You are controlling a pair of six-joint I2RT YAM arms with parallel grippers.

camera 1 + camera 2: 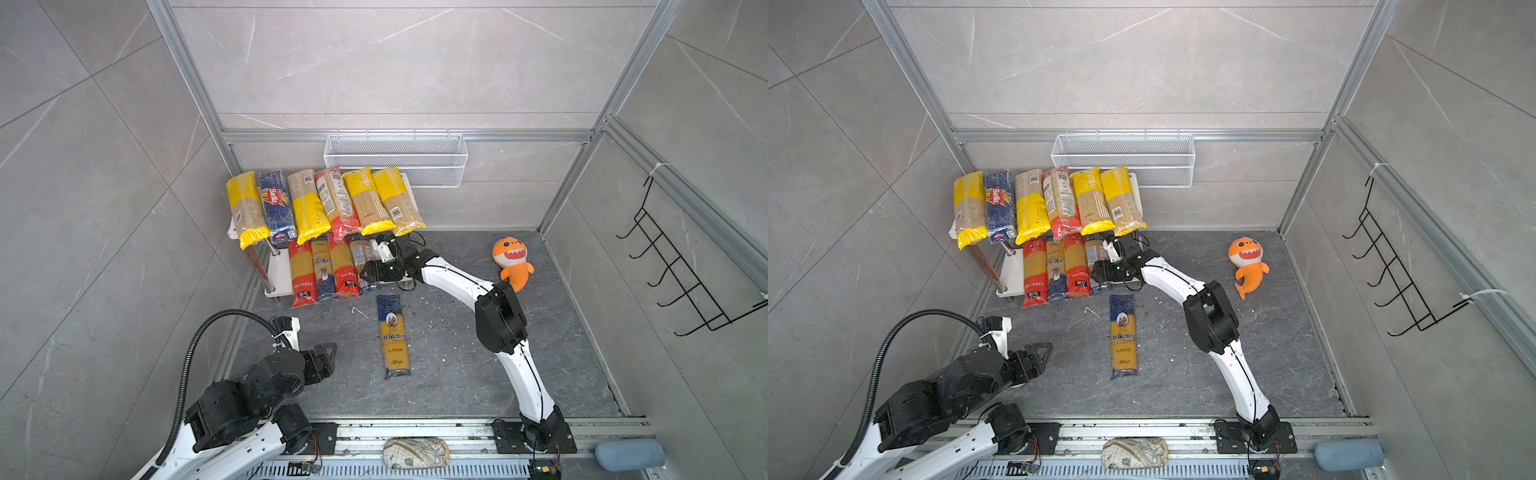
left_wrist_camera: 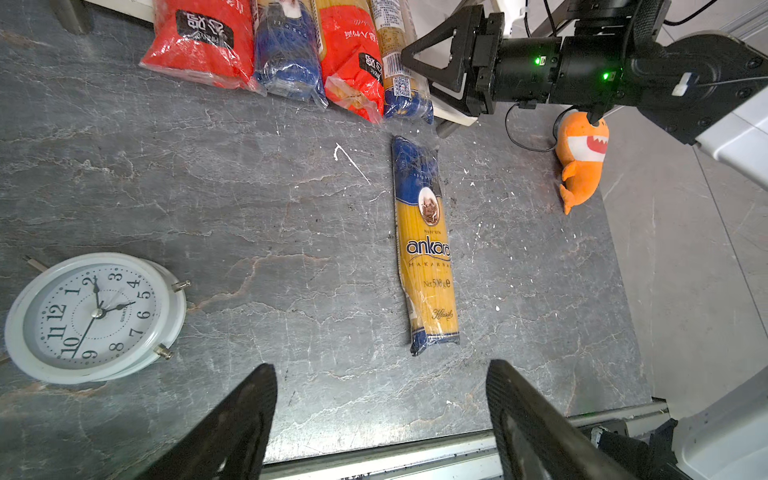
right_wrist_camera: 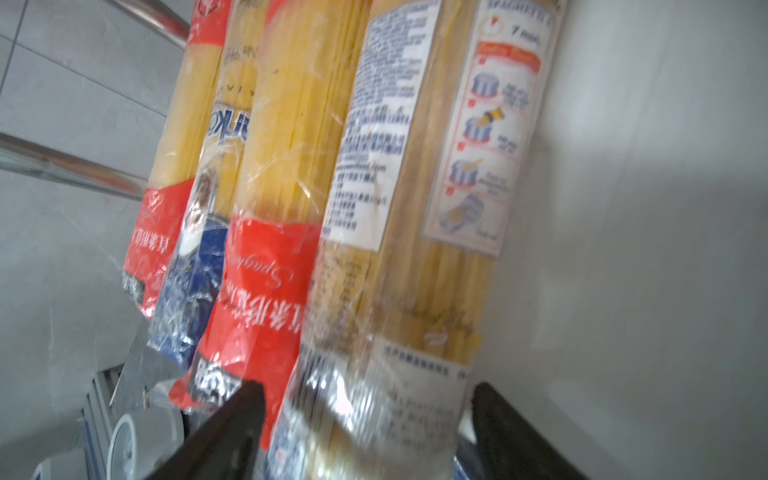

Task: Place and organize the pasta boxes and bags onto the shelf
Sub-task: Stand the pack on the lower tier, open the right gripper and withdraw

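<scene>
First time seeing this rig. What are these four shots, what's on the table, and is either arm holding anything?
Two robot arms, each ending in a two-finger gripper. Both top views come from one overhead camera pair looking down on the whole scene; the other two come from cameras on the arms' wrists, looking out past the fingers. The shelf at the back has six pasta packs on its upper board and four on its lower one. One Ankara pack lies on the dark table, with an orange plush shark to the side; a white alarm clock shows in the left wrist view. The left gripper is open and empty. The right gripper straddles the end of the rightmost pack on the lower board; its jaws look open, not clamped.
</scene>
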